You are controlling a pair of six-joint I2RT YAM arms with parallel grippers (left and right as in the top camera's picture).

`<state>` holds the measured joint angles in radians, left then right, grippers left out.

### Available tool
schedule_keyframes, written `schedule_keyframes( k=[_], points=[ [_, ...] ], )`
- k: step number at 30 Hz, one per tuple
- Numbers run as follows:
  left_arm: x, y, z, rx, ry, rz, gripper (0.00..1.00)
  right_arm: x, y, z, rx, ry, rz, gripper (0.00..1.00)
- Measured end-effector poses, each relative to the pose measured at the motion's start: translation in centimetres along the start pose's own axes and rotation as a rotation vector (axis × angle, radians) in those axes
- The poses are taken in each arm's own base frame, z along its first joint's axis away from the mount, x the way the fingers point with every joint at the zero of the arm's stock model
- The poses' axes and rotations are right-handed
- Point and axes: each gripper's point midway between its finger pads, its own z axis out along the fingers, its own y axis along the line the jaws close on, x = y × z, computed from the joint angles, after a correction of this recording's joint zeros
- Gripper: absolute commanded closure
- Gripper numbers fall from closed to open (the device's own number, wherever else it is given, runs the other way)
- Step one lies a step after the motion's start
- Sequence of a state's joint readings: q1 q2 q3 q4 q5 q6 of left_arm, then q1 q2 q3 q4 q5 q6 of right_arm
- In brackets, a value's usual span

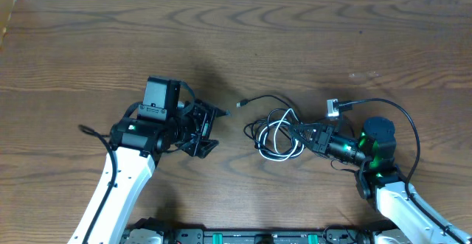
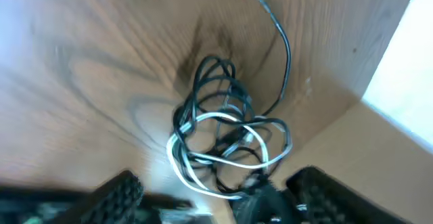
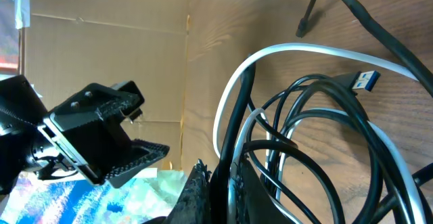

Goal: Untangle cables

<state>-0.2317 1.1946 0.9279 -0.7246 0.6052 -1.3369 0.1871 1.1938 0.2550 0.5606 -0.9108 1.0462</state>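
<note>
Your right gripper (image 1: pixel 302 135) is pinched tight on the tangled black-and-white cables (image 2: pixel 226 141); your left gripper (image 1: pixel 209 131) gapes wide, empty, near them.

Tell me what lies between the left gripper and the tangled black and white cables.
Brown wooden table with a loose black cable end on it, seen overhead, separates the left gripper from the tangled thin black and white cables.

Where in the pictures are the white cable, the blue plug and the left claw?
white cable (image 3: pixel 284 47): right wrist view, the top of its arc.
blue plug (image 3: pixel 362 80): right wrist view, its blue tip.
left claw (image 1: pixel 212 130): overhead view, midway between its open fingertips.
</note>
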Motion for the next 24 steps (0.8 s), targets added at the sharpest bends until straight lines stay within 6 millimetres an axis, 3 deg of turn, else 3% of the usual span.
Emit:
schedule_keyframes(
  k=[5, 9, 15, 20, 23, 24],
  points=[
    [-0.2, -2.2, 0.1, 0.076, -0.033, 0.343, 0.20, 0.0, 0.0, 0.0, 0.001, -0.003, 0.037, 0.98],
    [1.7, -3.5, 0.7, 0.118, -0.027, 0.683, 0.20, 0.0, 0.0, 0.0, 0.001, -0.002, 0.124, 0.99],
    [4.9, -3.3, 2.1, 0.110, -0.003, 1.071, 0.20, 0.0, 0.0, 0.0, 0.001, -0.002, 0.264, 0.99],
    [5.9, -2.5, 3.0, 0.048, -0.036, 1.235, 0.20, -0.5, 0.1, -0.2, -0.008, -0.018, 0.357, 0.98],
    [6.0, -1.7, 3.2, 0.005, -0.042, 1.271, 0.20, -1.8, 0.0, -1.0, -0.019, -0.064, 0.376, 0.99],
    [5.9, -1.2, 3.2, -0.014, -0.036, 1.272, 0.15, -2.2, 0.0, -1.2, -0.025, -0.073, 0.382, 0.99]
  ],
)
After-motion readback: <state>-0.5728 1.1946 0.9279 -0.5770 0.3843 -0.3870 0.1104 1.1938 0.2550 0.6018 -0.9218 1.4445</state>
